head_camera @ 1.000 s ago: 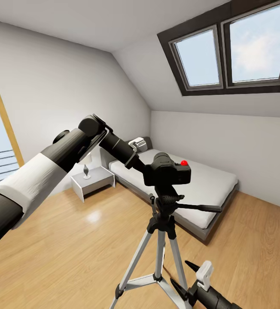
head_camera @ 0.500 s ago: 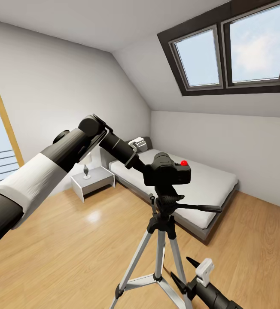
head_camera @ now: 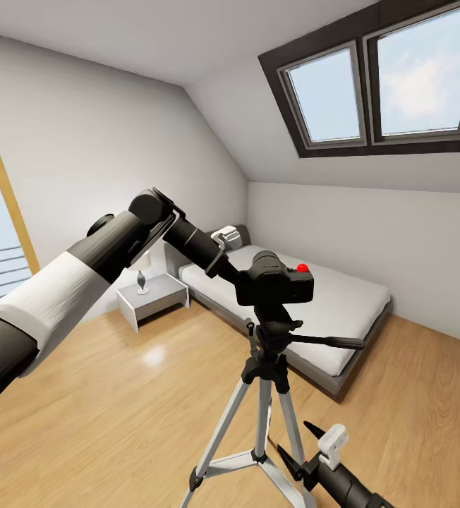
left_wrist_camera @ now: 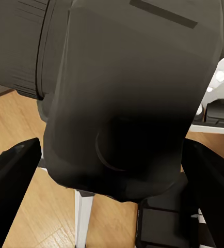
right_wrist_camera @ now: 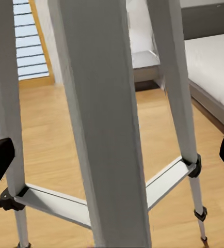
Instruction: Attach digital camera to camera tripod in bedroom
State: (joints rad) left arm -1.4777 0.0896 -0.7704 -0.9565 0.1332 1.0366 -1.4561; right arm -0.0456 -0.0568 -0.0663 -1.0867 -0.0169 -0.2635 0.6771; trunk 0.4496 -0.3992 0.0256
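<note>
Two fingers of my left gripper (left_wrist_camera: 112,206) stand either side of the digital camera (head_camera: 276,279), dark tips (left_wrist_camera: 11,181) flanking its black body in the left wrist view. Whether the pads actually press its sides I cannot tell: the body hides the contact.

Position: camera sits directly over the black pan head of the camera tripod (head_camera: 269,381), apparently resting on or just touching the mount plate. The tripod stands on the wood floor (head_camera: 117,395) of the bedroom, near the foot-side corner of the low grey bed (head_camera: 329,310). The white nightstand (head_camera: 152,298) is against the far wall.

Right gripper (head_camera: 307,451) is low beside the tripod legs, fingers spread, a silver leg between them. The right wrist view looks through the silver legs (right_wrist_camera: 107,129) and their cross braces.

Handling, judged:
- Camera: small, rigid, matte shell, probably light. Not slippery, but the lens barrel and red button (head_camera: 302,267) are poor places to squeeze. Hold the flat sides of the body, as now.
- Tripod: thin legs, tall, top-heavy once loaded. A sideways push at the head could tip it. Steady it at a leg or the centre column, not the long handle (head_camera: 329,343), which may swivel.

Containers: none to log.

Status: camera seems seated. Whether it is locked is unconfirmed.
</note>
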